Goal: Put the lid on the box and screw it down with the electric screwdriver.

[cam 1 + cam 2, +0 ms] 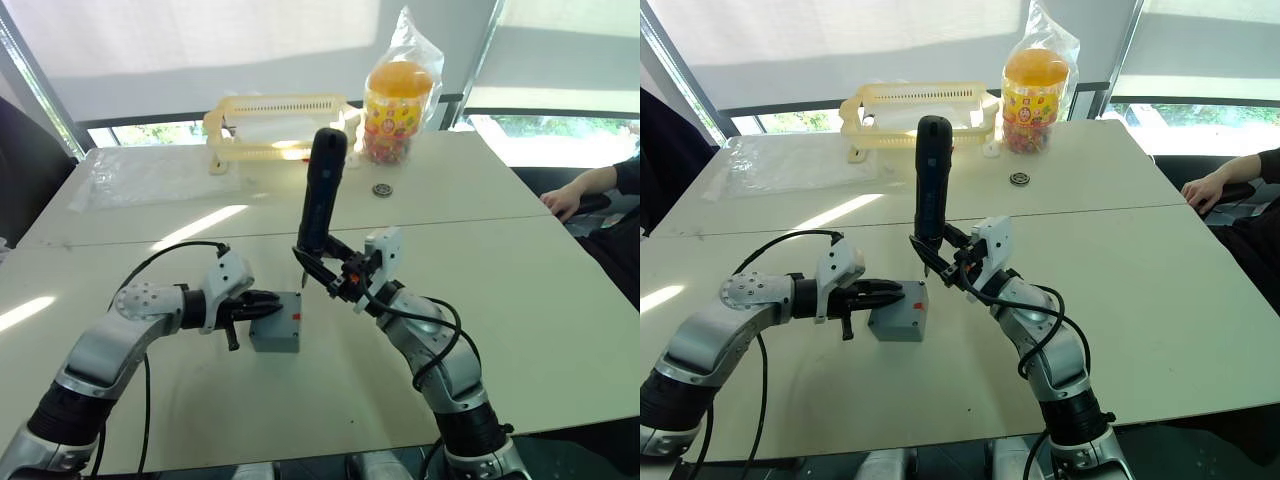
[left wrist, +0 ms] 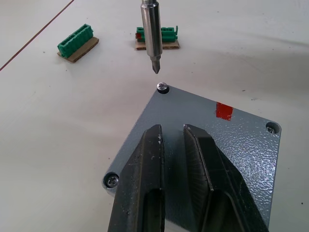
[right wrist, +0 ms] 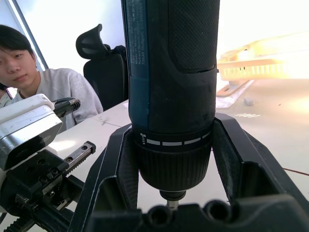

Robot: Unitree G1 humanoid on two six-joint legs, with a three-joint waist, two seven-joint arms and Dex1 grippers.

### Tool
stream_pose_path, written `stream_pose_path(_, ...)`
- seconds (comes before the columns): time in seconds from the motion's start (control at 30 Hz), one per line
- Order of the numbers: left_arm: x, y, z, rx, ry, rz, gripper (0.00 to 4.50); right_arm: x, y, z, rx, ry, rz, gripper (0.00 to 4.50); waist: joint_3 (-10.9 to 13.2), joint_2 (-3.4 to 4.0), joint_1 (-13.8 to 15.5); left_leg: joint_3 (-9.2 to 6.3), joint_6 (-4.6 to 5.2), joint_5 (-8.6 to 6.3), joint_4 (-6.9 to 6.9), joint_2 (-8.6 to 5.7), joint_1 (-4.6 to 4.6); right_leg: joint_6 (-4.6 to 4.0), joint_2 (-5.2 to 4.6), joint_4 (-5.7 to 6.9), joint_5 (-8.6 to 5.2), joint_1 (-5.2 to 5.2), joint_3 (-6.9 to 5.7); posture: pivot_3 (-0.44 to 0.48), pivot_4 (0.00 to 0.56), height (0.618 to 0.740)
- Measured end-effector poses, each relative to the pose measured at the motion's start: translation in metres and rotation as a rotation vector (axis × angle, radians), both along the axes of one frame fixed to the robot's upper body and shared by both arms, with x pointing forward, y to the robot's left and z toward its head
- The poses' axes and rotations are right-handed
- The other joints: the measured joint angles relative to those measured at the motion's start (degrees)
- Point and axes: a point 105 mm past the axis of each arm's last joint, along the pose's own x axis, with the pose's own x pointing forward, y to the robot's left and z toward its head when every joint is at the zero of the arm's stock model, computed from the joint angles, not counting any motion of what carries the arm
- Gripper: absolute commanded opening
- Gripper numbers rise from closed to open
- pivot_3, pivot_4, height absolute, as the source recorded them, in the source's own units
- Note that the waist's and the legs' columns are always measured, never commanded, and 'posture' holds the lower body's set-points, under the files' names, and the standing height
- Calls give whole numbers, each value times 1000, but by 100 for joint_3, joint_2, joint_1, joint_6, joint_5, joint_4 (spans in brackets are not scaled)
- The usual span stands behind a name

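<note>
Sunlit white tables fill a room with drawn blinds, where a yellow slotted basket and a bag of snacks stand at the far edge and a person's hand rests at the far right. Near the middle of the table, the box sits with the lid already seated on top, its red mark showing. The left gripper presses down on the lid from the left, its two black fingers drawn close together with only a narrow gap between them and nothing pinched, steadying the assembly. The right gripper is clamped around the lower body of the electric screwdriver, holding it upright and slightly tilted, with the metal bit hanging just above a corner screw and not touching it. Three screws show in the lid's corners; whether they are fully driven cannot be told. Two small green connector blocks lie on the table beyond the box. The work appears to be in the screwing stage: the next move likely calls for lowering the bit squarely into that screw's head, keeping the tool plumb while the left gripper holds the box from sliding.
</note>
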Motion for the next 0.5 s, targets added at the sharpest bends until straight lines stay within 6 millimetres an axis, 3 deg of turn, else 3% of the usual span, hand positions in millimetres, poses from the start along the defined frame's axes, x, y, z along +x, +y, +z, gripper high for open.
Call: stream_pose_path(0.5, 0, 0, 0, 4, -1, 0, 667, -2, 5, -1, -4, 2, 18, 1753, 0, 0, -1, 0, 0, 0, 0, 0, 0, 0, 0, 0, 0, 0, 0, 0, 150, 740)
